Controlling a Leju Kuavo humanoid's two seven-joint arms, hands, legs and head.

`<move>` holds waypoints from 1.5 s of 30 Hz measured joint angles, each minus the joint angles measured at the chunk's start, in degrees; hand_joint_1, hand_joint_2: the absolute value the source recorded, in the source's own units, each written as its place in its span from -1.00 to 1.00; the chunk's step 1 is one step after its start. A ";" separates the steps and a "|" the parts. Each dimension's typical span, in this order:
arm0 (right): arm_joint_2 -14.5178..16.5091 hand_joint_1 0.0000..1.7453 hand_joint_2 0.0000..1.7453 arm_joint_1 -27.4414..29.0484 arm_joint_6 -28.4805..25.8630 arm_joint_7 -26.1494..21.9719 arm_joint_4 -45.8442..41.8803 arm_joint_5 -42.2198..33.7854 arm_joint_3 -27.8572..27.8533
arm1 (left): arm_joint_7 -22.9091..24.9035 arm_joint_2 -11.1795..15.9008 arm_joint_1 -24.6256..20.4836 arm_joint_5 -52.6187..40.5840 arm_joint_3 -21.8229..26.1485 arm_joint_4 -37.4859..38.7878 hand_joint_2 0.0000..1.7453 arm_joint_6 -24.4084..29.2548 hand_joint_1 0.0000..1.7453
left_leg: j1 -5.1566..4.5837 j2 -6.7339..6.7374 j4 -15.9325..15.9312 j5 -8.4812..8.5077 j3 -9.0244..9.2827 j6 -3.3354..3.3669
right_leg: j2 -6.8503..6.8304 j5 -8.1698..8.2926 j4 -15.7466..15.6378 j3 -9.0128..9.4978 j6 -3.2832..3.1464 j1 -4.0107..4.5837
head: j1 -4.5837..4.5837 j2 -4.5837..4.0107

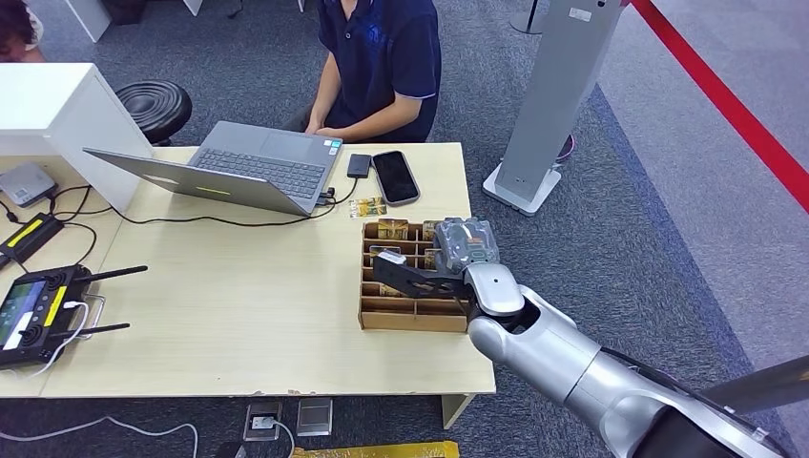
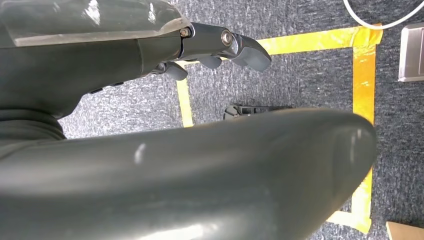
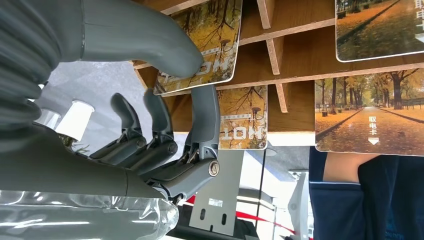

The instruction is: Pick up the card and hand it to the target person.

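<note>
Right hand [image 1: 441,272] over the wooden card tray [image 1: 382,315], thumb and one finger pinching a card [image 3: 205,50]; left hand [image 2: 220,47] curled, holding nothing.

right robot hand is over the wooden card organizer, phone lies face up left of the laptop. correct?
Not quite. The phone lies right of the laptop, not left, next to a small black device; the head view shows it. The rest holds: the right robot hand is over the wooden card organizer, and the phone is face up.
</note>
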 joint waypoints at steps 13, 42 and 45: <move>0.02 0.69 1.00 -0.08 -0.16 -0.13 0.34 -0.15 0.00 | -0.03 0.00 -0.03 -0.01 0.00 0.00 0.00 -0.16 -1.00 | 0.00 0.00 0.00 0.00 0.02 0.00 | 0.00 0.00 0.00 0.02 0.00 0.00 | 0.01 0.00; -3.83 0.66 1.00 -0.81 -3.39 4.38 -11.87 -3.30 -5.52 | -0.45 0.07 0.82 0.55 -0.22 0.02 1.00 1.12 -1.00 | 0.00 0.00 0.01 0.01 0.03 0.01 | 0.02 0.01 0.00 0.00 0.00 0.00 | -0.01 0.00; -4.88 0.66 1.00 -0.84 -3.54 4.46 -15.88 -2.99 -7.16 | -0.50 0.07 1.05 0.61 -0.22 0.02 1.00 1.03 -1.00 | 0.00 0.00 0.01 0.01 0.03 0.01 | 0.02 0.01 0.00 0.00 0.00 0.00 | -0.01 0.00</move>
